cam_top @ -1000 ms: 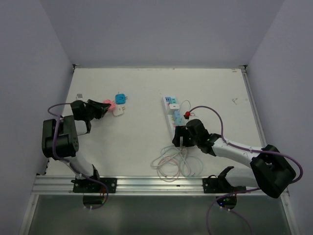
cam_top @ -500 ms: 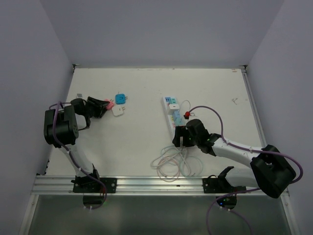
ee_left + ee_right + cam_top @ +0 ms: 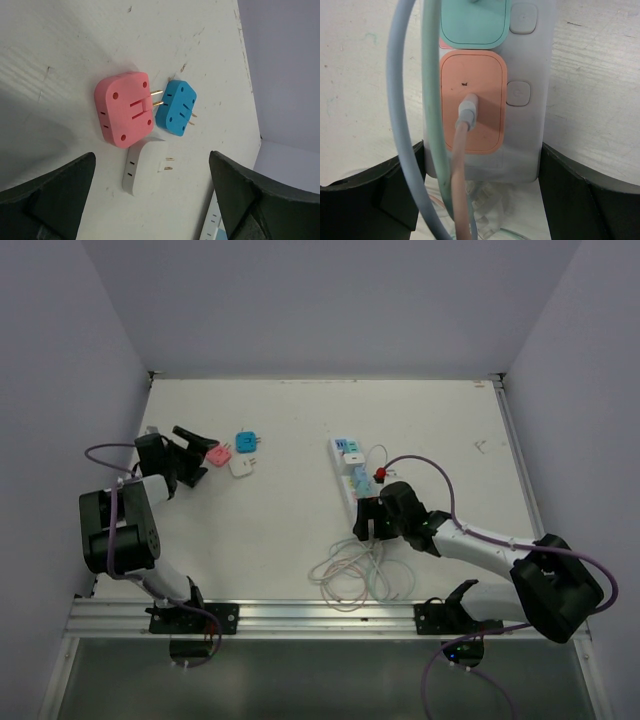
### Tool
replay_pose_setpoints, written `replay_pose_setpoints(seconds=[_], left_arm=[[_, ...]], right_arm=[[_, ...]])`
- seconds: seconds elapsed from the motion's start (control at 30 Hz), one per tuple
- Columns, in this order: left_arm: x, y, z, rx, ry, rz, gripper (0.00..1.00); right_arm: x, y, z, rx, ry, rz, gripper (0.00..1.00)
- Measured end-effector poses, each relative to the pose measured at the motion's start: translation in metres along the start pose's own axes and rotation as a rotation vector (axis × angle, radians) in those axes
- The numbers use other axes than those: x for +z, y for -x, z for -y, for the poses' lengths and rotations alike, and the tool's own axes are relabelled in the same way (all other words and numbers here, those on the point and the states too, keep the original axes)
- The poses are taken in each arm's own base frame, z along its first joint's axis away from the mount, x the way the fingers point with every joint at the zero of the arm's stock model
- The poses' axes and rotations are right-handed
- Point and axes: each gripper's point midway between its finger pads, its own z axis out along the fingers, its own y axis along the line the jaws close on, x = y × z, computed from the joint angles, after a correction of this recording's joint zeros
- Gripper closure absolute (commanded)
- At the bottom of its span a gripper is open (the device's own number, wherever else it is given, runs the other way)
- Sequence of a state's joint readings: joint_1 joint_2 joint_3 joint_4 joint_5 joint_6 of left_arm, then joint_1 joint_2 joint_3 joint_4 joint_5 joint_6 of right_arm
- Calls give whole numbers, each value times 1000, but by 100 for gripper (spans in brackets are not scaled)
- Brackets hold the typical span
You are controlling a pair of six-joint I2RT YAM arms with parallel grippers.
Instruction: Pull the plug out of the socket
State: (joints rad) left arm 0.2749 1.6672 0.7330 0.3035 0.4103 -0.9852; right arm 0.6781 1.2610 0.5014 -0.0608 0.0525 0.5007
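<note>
Table (image 3: pixel 300 420): white top, which I see under both arms.
Socket (image 3: pixel 525 125): white strip; its near end lies between my right jaws and the rest runs ahead of them.
White cord (image 3: pixel 350 575): loose coil just behind the right jaws.
Right gripper (image 3: pixel 481 165): clenched on the socket, one finger against each long side.
Left gripper (image 3: pixel 152 156): released wide, holding nothing.
Salmon plug (image 3: pixel 472 100): seated in the socket between the right fingers, with its cable trailing back toward the wrist.
Teal plug (image 3: pixel 472 20): the next outlet ahead.
Pink adapter (image 3: pixel 125 110), blue adapter (image 3: pixel 175 107): ahead of the left jaws, close together.
White adapter (image 3: pixel 142 165): ahead of the left fingertips, beside the pink one.
</note>
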Motion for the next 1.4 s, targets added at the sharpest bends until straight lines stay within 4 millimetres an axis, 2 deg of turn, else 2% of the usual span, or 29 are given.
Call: replay_pose_setpoints(seconds=[0.13,0.33,0.43,0.63,0.77,0.97,1.2,1.33,1.4], left_arm=[[-21,-5,6,43,7,-4,1],[-53,-38,-1,120,3,-56,0],[-62,-64,-1,179,7,-113,1],[-73,-127,18,289,-53,-234,6],[-78,-174,22,315,-81,-333,7],[-80,-234,29,323,-117,-450,12],[-76,-278,33,317,-121,-525,16],[-70,-294,33,307,-116,-548,27],[-67,-300,31,298,-107,-557,29]], right_arm=[[0,-1,-3,-22,20,-10,100],[0,-6,-14,-77,64,-33,100],[1,-10,-23,-118,93,-52,100],[5,-14,-40,-182,141,-81,100],[5,-15,-48,-182,176,-89,100],[7,-17,-58,-170,214,-94,100],[10,-17,-71,-150,253,-91,100],[11,-17,-75,-137,262,-89,100],[12,-16,-77,-129,268,-87,100]])
